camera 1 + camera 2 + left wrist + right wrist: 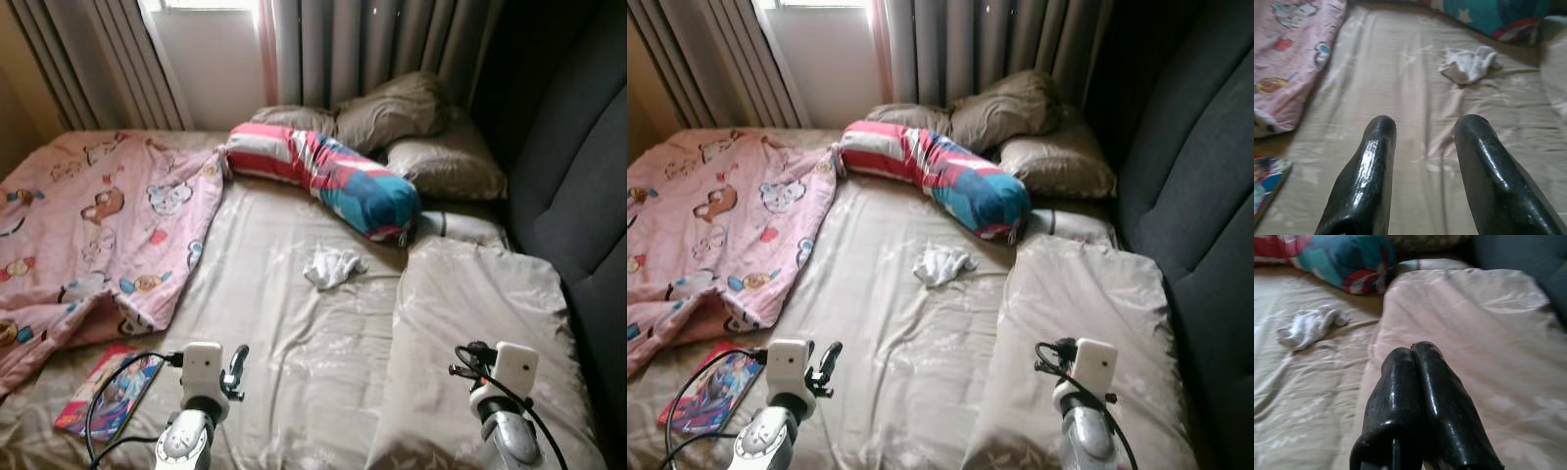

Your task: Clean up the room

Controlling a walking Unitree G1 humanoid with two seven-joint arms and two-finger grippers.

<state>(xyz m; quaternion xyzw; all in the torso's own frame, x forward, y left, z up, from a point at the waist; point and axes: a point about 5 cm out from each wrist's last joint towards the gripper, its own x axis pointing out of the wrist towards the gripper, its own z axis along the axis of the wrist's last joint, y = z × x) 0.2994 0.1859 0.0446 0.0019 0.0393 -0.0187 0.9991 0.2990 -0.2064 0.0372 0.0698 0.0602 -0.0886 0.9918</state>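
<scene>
In the middle of the bed (294, 392), on the beige sheet, lies a small crumpled white cloth (331, 266), perhaps a sock or rag; we cannot tell which. It sits just below the striped red, white and teal bolster (323, 176) and beside the edge of the folded beige quilt (480, 333) that covers the right side of the bed. We take it as the likeliest thing to clear first.

Our left end effector (1425, 147) hovers above the sheet with its two black fingers spread wide and nothing between them, pointing roughly toward the cloth, which lies well ahead. Our right end effector (1413, 355) hangs over the quilt with its fingers pressed together, holding nothing.

We judge the cloth to be very light, soft and limp. It will collapse and drape once lifted, and it cannot break. Its bunched shape offers raised folds, so we would pinch the thickest lump near its middle, not a trailing edge, which could slip out. The sheet beneath is loose and wrinkled, so we risk catching it along with the cloth if the fingers press too deep.

Elsewhere, a pink cartoon-print blanket (88, 225) sprawls over the left side of the bed, soft and bulky, needing both arms. A flat, colourful book (108, 392) lies near the left arm, stiff and thin, best taken by an edge.
</scene>
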